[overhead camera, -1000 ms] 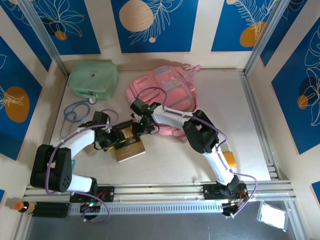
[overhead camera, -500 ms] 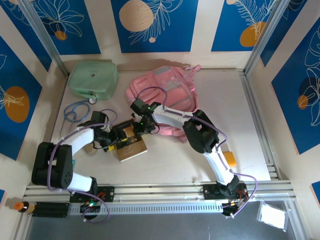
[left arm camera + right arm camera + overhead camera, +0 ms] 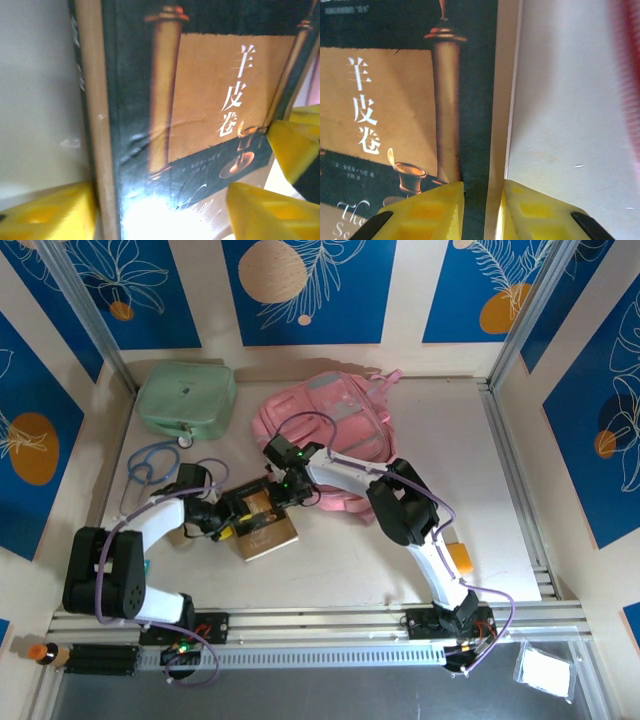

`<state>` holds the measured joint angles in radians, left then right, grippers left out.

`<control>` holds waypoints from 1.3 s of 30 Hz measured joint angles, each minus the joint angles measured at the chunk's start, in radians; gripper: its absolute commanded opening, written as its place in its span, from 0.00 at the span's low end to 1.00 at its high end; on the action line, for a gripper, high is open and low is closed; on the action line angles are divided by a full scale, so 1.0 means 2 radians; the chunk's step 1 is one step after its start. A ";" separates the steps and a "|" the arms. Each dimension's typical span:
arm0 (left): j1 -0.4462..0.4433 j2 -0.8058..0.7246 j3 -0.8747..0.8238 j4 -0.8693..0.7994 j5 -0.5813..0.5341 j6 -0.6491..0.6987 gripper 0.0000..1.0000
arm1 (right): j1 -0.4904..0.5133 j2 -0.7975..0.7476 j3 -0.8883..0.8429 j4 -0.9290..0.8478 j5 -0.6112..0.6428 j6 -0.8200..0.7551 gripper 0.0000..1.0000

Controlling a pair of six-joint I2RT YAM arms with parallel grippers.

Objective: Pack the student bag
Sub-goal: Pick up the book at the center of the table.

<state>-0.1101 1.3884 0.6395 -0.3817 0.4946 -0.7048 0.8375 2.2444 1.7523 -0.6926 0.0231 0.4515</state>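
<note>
Right hand point(image 3: 482, 210) pinches book point(image 3: 395, 100) edge, bare table point(image 3: 560, 125) alongside

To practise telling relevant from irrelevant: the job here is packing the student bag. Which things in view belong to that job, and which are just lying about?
Part of the job:
- pink backpack
- book, which both arms are working on

Lying about for now:
- mint-green case
- blue stethoscope

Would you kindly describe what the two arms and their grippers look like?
The left arm and right arm have white links, black joints and a looping purple cable each. The left gripper and right gripper carry blocky yellow fingers with recessed pockets.
</note>
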 measured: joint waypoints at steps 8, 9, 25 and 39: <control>-0.001 -0.064 -0.008 0.051 0.066 -0.029 0.49 | -0.018 0.000 0.000 0.000 0.000 0.009 0.20; -0.001 -0.064 -0.009 0.061 0.074 -0.033 0.49 | -0.018 0.000 0.000 0.000 0.000 0.010 0.19; -0.002 -0.018 -0.025 0.111 0.086 -0.054 0.19 | -0.018 -0.002 -0.003 0.004 0.000 0.011 0.21; -0.004 -0.118 0.022 0.013 -0.025 0.000 0.00 | -0.023 -0.176 -0.156 0.094 -0.006 0.049 0.59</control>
<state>-0.1181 1.1530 0.6838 -0.3550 0.4454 -0.7040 0.7925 1.8919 1.4403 -0.5041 0.0105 0.5499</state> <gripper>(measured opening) 0.160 0.557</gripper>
